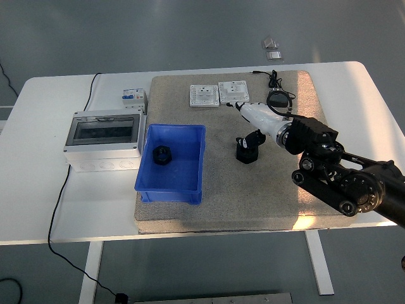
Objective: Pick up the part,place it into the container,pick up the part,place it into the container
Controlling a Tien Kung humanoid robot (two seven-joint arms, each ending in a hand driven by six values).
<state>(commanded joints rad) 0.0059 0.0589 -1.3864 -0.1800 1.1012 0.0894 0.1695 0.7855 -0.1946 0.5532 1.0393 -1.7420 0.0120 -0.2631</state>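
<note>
A black nut-shaped part (162, 154) lies inside the blue container (190, 180) on the left half of the grey mat. A second black part (245, 152) stands on the mat to the right of the container. My right hand (248, 111) hovers just above and behind it, with its white fingers stretched toward the socket plates and holding nothing. The dark thumb side hangs down close to that part; I cannot tell whether they touch. The black right arm (342, 180) comes in from the lower right.
A grey distribution box (104, 134) with a clear lid stands left of the container, a small circuit breaker (134, 98) behind it. Two white socket plates (204, 95) (233, 92) and a black power adapter (277, 99) lie at the mat's far edge.
</note>
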